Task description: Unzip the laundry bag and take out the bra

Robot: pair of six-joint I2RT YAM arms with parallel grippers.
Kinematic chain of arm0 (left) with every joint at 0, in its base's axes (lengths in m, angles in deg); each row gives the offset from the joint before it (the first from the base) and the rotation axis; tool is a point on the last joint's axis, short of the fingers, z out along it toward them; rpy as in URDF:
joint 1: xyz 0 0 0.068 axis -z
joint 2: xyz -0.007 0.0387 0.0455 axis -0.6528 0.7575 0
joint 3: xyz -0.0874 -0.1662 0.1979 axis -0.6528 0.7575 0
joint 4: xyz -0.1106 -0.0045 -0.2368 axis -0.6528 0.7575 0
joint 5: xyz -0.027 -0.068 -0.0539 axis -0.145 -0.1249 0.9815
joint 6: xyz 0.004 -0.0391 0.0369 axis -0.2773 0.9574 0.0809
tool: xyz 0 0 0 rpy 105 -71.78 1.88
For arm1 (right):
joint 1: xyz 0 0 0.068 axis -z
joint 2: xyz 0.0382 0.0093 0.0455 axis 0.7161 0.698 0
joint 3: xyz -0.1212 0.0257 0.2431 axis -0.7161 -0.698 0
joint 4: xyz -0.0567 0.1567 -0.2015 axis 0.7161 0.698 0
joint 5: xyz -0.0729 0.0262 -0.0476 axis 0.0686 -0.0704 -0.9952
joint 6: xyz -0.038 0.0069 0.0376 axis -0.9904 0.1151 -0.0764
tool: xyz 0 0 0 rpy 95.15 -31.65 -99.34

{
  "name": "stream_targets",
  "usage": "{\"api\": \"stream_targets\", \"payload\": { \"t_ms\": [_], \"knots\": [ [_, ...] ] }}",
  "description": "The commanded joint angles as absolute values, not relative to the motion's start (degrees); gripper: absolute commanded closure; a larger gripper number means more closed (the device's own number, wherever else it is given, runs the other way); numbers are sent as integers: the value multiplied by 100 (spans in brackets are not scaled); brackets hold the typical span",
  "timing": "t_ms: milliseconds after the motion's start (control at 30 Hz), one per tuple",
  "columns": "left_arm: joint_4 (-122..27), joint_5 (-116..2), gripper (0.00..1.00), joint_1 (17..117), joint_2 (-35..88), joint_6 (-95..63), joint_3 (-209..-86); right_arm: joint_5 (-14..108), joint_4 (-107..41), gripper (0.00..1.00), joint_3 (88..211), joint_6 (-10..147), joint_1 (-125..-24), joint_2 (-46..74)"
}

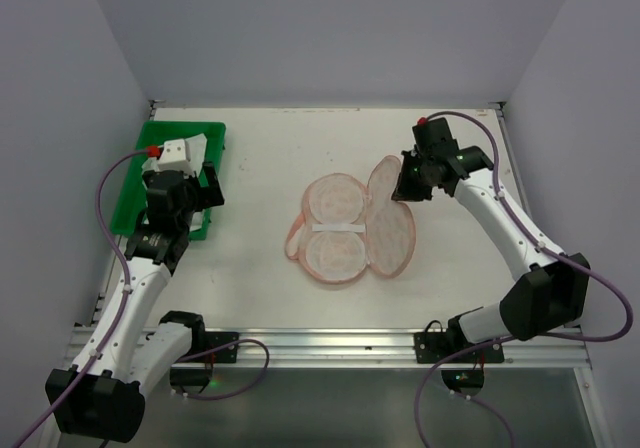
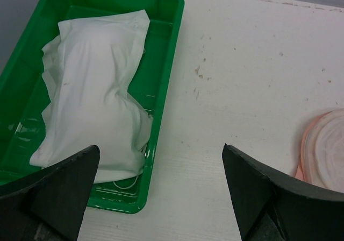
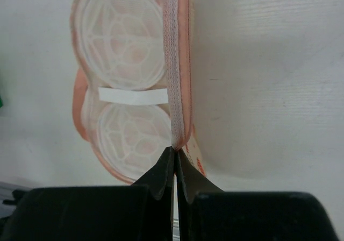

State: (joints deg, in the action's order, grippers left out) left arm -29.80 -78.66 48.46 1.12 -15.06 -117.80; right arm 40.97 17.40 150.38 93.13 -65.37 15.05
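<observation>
The laundry bag (image 1: pixel 335 230) lies unzipped in the middle of the table, pink lining up, with a white band (image 3: pixel 134 96) across its waist. Its lid (image 1: pixel 393 223) stands raised on the right side. My right gripper (image 1: pixel 405 190) is shut on the lid's pink zip edge (image 3: pixel 174 63), pinching it at the fingertips (image 3: pixel 176 152). The white bra (image 2: pixel 97 90) lies crumpled in the green tray (image 2: pixel 166 52). My left gripper (image 2: pixel 161 160) is open and empty, above the tray's near right corner. It also shows in the top view (image 1: pixel 190 180), over the tray (image 1: pixel 140 168).
The tray sits at the table's far left, close to the left wall. An edge of the bag (image 2: pixel 328 149) shows at the right of the left wrist view. Bare white table lies between tray and bag. The aluminium rail (image 1: pixel 320 343) runs along the near edge.
</observation>
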Motion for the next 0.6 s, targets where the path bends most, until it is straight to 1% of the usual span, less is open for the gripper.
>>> {"api": "stream_targets", "payload": {
  "t_ms": [0,167,267,567],
  "knots": [
    [-3260,-7941,0,4910,56,-1605,-11750,5319,1335,100,15230,9397,-6639,1443],
    [-3260,-7932,0,4919,56,-1606,-11750,5724,1053,100,15317,9581,-6902,1672],
    [-3260,-7932,0,4928,65,-1605,-11750,6058,675,100,15160,9844,-7016,1769],
    [-3260,-7923,0,4945,65,-1614,-11750,6411,-993,100,14466,10706,-7403,2199]
  ]
}}
